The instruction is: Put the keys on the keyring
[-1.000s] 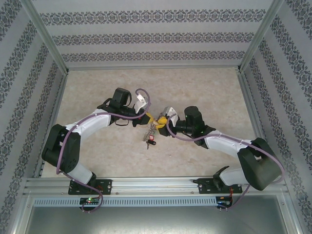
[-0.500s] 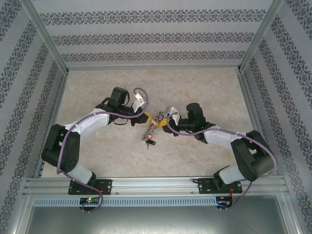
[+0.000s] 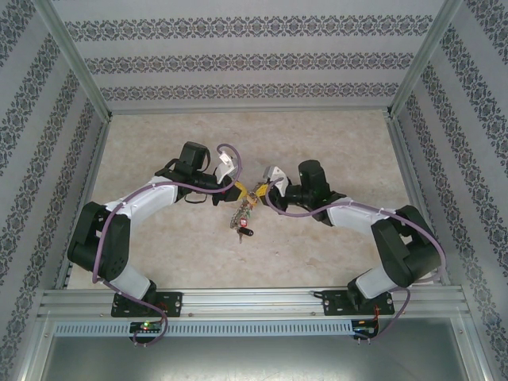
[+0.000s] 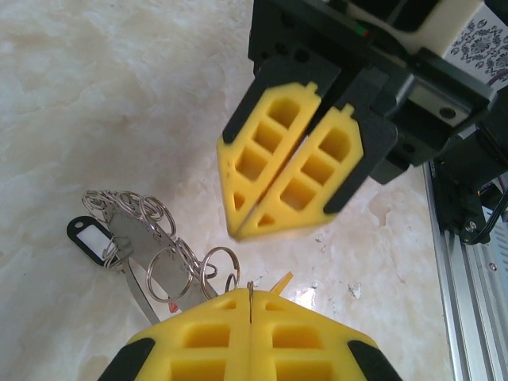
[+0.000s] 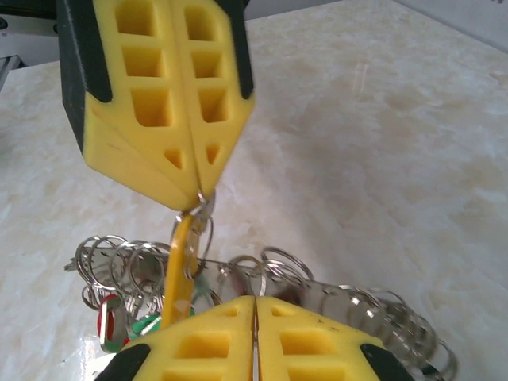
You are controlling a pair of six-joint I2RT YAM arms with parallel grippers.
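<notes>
My left gripper (image 5: 198,190) pinches the ring of the yellow key tag (image 5: 178,262). My right gripper (image 5: 254,302) is pressed together, tip to tip with it.

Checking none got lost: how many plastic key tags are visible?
4: black oblong tag beside the steel rings; red tag, green tag side by side; yellow tag upright by them. More may be hidden.

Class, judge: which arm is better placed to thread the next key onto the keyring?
Probably the right arm: the right pincer is shut close beside the yellow-tag key, while the left pincer is occupied, clamped on the keyring.
</notes>
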